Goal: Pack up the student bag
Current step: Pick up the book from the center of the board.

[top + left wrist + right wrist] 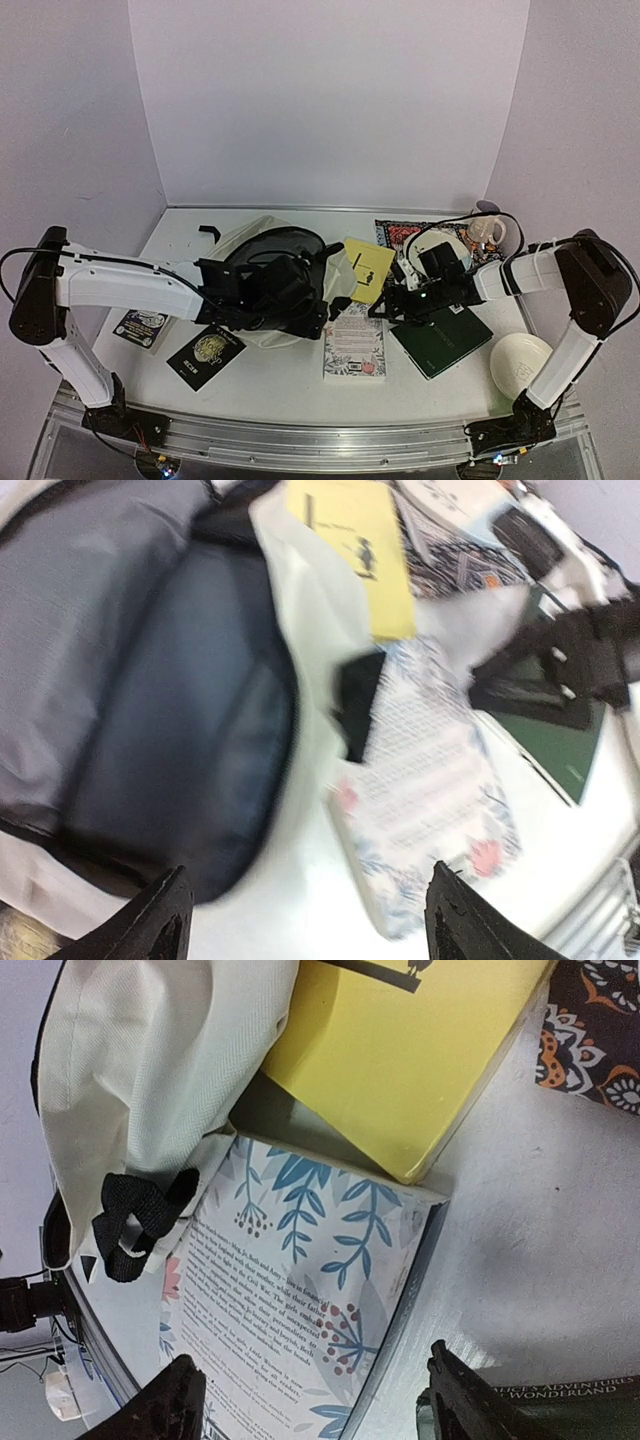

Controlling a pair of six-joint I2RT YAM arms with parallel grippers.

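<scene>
**Bases at the near rail, bag open beyond, nothing gripped**

Closest in, the two arm bases sit bolted to the table (290, 385) at its near edge, and each arm reaches inward from there.

At far left, two dark booklets (206, 355) lie flat on the table, apart from the rest and seemingly not yet packed. Next comes the student bag (150, 1070), left of centre, lying on its back with its mouth wide and the dark lining showing. I take that as the reason for its pose: things can be slid straight in.

The left end effector (305, 910) hangs over that opening with its fingers spread wide and nothing between them, probably placed to hold the rim open or guide a book in.

Just right of the bag, the floral book (355, 340) lies flat, with a black strap (135, 1225) from the bag draped on its corner. The yellow book (368, 268) sits tilted against the bag's side.

The right end effector (315, 1390) hovers above the floral book, fingers spread and empty, so that book looks like the next pick.

Further right lie the green book (442, 338) and a white disc (520, 362).
</scene>
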